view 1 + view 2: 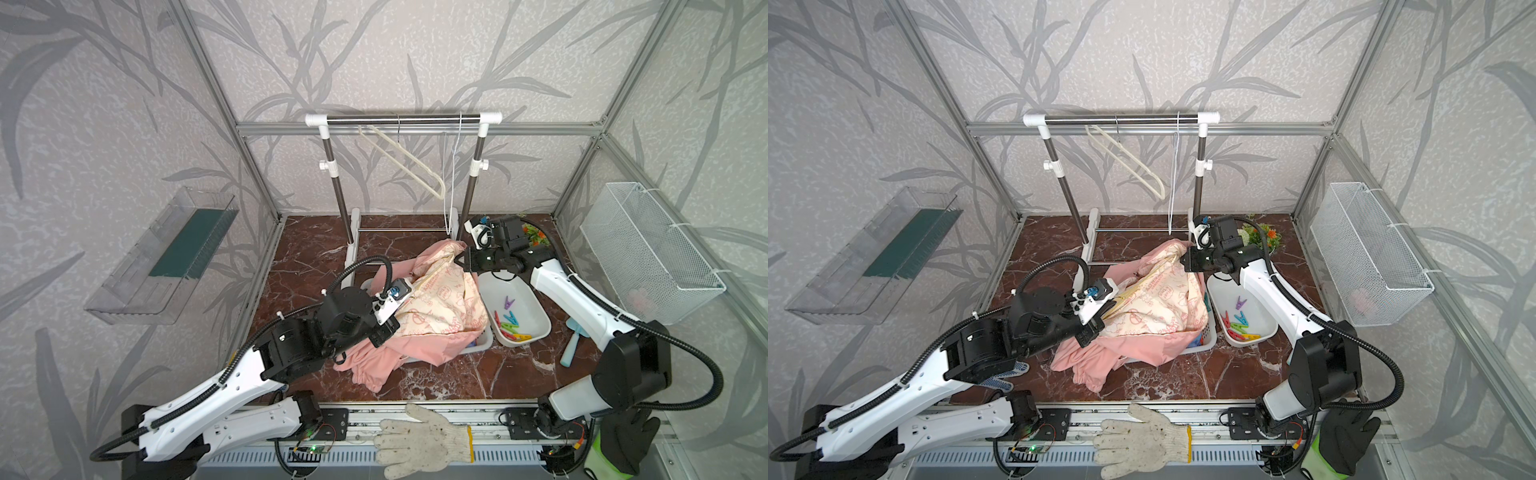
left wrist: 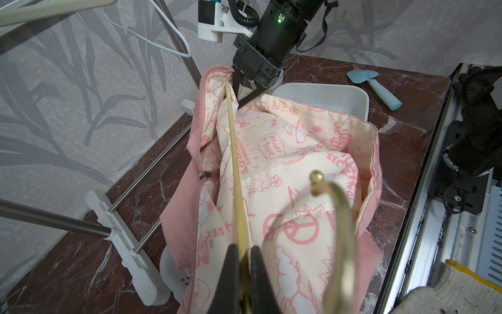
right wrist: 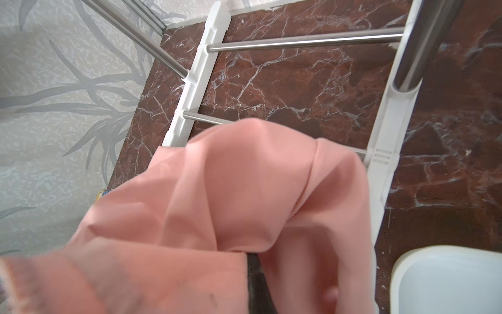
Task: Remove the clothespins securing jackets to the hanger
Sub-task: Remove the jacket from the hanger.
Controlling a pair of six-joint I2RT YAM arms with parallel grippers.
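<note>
Over the basket [image 1: 482, 343], pink jacket [image 1: 440, 307] shows cream patterned lining

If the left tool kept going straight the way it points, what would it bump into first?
Probably the pink jacket: the left tool, shut on the hanger, points along it into the cream lining. Depth is hard to judge.
</note>
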